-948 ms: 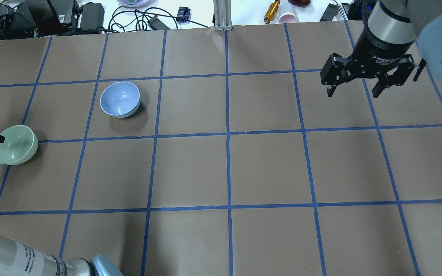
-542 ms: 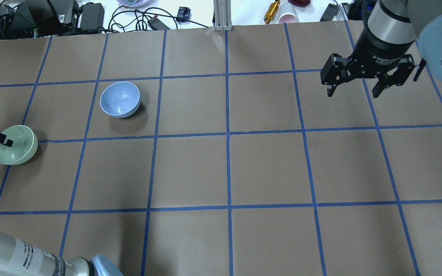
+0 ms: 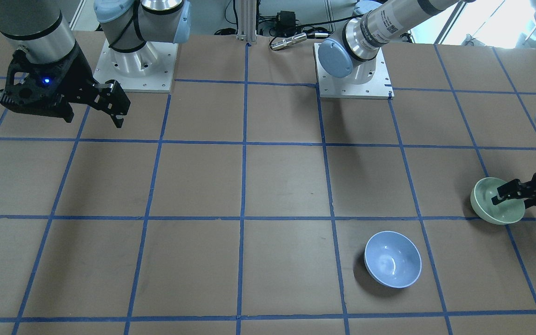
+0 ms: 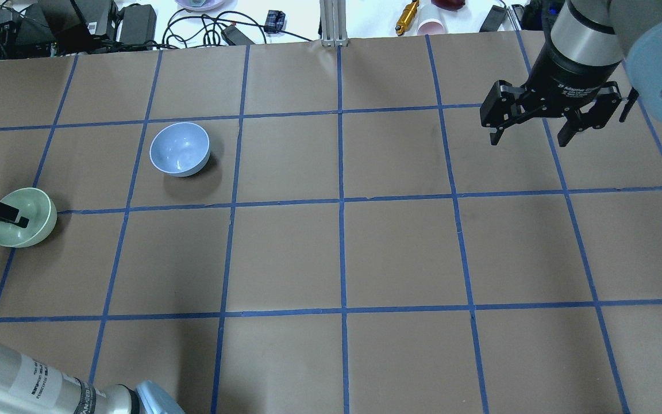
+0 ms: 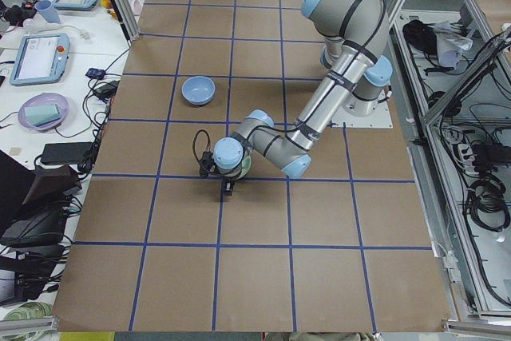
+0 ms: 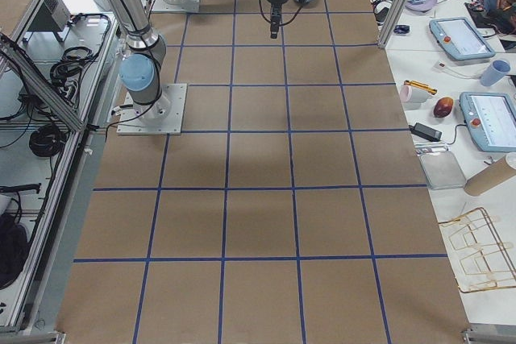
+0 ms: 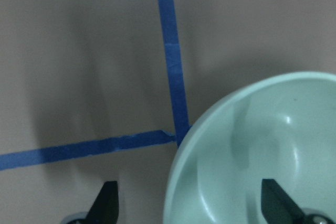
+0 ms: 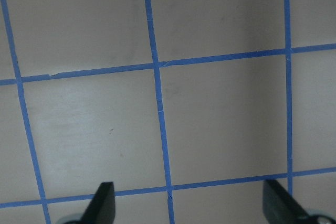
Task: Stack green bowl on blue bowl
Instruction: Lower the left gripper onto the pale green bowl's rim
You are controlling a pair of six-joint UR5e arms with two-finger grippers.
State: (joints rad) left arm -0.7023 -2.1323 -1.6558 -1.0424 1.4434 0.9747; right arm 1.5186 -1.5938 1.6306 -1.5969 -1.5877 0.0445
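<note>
The green bowl [image 4: 32, 221] stands upright at the table's left edge, at the right in the front view [image 3: 491, 209]. My left gripper [image 7: 192, 208] is open and low at it, straddling its rim. One finger [image 4: 9, 214] is inside the bowl [image 7: 262, 145], the other is outside over the table. The jaws are apart and not clamped. The blue bowl [image 4: 180, 149] [image 3: 392, 259] stands upright and empty, one grid square further in and away from the robot. My right gripper [image 4: 529, 140] is open and empty, hovering over bare table at the far right [image 3: 93, 120].
Brown paper with a blue tape grid covers the table [image 4: 342, 253]. Cables and power bricks [image 4: 135, 23], an aluminium post [image 4: 334, 23] and a pink cup [image 4: 431, 26] lie beyond the far edge. The two arm bases [image 3: 133, 65] stand on the robot's side.
My left gripper has moved further over the green bowl, its finger going from the bowl's left rim down into the bowl. The bowls and the right arm have not moved.
</note>
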